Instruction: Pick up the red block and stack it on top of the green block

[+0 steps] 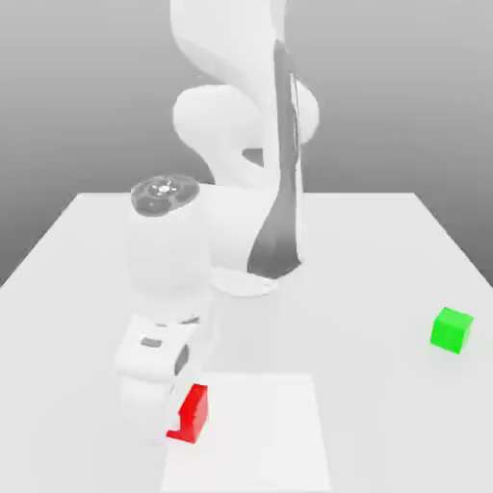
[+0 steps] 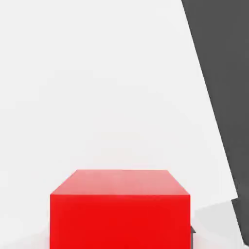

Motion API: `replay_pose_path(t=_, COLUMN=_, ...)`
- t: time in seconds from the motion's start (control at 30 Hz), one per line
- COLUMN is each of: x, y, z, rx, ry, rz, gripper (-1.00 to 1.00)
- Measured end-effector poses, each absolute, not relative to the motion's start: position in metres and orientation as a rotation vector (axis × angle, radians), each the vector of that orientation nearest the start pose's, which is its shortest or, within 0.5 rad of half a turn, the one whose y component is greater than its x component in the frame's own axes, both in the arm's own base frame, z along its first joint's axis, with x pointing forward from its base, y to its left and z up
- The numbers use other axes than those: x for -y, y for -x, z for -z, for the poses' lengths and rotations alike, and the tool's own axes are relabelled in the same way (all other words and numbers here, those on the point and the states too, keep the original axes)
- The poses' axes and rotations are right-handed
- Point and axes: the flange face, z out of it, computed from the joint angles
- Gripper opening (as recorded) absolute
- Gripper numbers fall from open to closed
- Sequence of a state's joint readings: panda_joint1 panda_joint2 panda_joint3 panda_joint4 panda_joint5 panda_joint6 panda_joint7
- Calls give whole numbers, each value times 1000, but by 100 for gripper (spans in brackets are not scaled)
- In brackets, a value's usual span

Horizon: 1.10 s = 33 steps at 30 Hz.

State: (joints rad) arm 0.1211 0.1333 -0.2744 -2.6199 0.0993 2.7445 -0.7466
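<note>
Red block [image 1: 192,414]: small plain cube resting on the white table [image 1: 385,250], at the near edge toward the exterior view's left, roughly seven o'clock from the robot's base. A cube has no long axis to favour; one face is turned square to the hand camera, where the block [image 2: 119,209] sits close and low. Gripper [image 1: 173,424]: lowered directly over the block from its nine o'clock side in the exterior view, fingers drawn in tight against the red block, so the grasp appears made, though lift-off is not yet evident. Green block [image 1: 452,329]: same size, alone on the table toward the exterior view's right, at about two o'clock from the red block and well apart from it; the coming carry, by judgement, runs across the table in that direction and must end above the green cube's top face. Hidden or unclear: the fingertips themselves are masked by the white hand body in the exterior view; the block's far side and its contact with the table cannot be made out; its lower edge is cut off in the hand view.
</note>
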Motion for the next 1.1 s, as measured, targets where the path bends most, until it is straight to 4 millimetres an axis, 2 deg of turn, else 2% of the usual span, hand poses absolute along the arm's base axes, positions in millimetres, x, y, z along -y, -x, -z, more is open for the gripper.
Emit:
replay_pose_path(t=0.07, x=40, y=-429, z=-212, rx=783, ry=3033, rz=2, gripper=-100)
replay_pose_path(t=0.17, x=-24, y=-427, z=-217, rx=807, ry=3017, rz=5, gripper=-100)
replay_pose_path(t=0.3, x=-107, y=-410, z=-224, rx=831, ry=3000, rz=2, gripper=-100)
replay_pose_path(t=0.47, x=-195, y=-371, z=-232, rx=840, ry=2994, rz=-5, gripper=-100)
replay_pose_path(t=0.63, x=-271, y=-313, z=-239, rx=854, ry=2996, rz=-11, gripper=-100)
replay_pose_path(t=0.87, x=-345, y=-212, z=-246, rx=857, ry=3018, rz=-5, gripper=-100)
replay_pose_path(t=0.97, x=-351, y=-205, z=-228, rx=825, ry=3032, rz=3, gripper=-100)
replay_pose_path(t=1.1, x=-350, y=-205, z=-189, rx=815, ry=3035, rz=2, gripper=-100)
